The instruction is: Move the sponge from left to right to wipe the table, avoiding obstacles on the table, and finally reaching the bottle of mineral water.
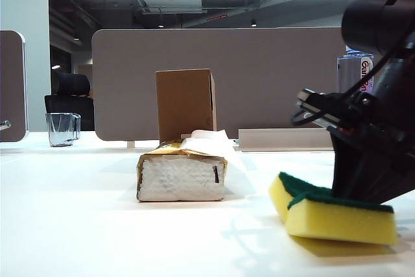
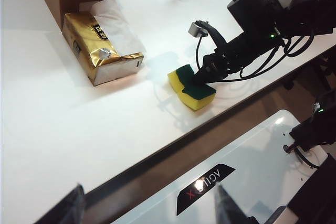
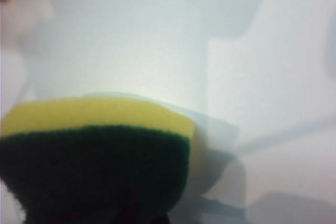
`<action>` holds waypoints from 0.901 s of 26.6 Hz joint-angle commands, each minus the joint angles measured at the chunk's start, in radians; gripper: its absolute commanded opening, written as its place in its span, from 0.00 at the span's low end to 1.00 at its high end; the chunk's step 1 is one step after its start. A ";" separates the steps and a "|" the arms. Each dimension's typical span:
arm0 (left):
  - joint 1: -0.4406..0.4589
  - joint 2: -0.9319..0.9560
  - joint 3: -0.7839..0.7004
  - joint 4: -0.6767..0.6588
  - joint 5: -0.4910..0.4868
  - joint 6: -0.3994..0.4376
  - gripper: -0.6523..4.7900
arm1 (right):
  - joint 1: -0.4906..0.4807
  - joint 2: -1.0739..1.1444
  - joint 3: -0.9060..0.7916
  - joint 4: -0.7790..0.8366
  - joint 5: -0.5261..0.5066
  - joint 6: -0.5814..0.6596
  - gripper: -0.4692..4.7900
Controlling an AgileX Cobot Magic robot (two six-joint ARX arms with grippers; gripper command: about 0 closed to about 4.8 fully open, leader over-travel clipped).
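Right gripper (image 2: 202, 77) clamps the yellow foam sponge with green scouring top (image 1: 334, 209), pressed on the smooth white table (image 1: 78, 225), past the gold tissue pack (image 1: 181, 176), probably steering clear. Left gripper, barely visible, hangs open above the table's near edge.

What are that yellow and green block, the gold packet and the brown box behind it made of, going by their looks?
The sponge, under the right gripper, looks like soft yellow foam with a fuzzy, matte dark green scouring layer. The tissue pack seems to be thin, crinkly plastic film with a shiny gold finish, soft white paper sticking out. The box looks like plain matte brown cardboard.
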 commanded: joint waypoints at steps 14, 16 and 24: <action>-0.001 0.000 0.004 -0.003 -0.034 0.001 0.70 | -0.355 -0.162 -0.167 -0.164 0.125 -0.124 0.07; -0.001 0.000 0.004 -0.003 -0.034 0.000 0.70 | -0.387 -0.168 -0.167 -0.166 0.136 -0.126 0.07; -0.001 0.000 0.004 -0.003 -0.034 0.001 0.70 | -0.475 -0.168 -0.167 -0.171 0.155 -0.126 0.07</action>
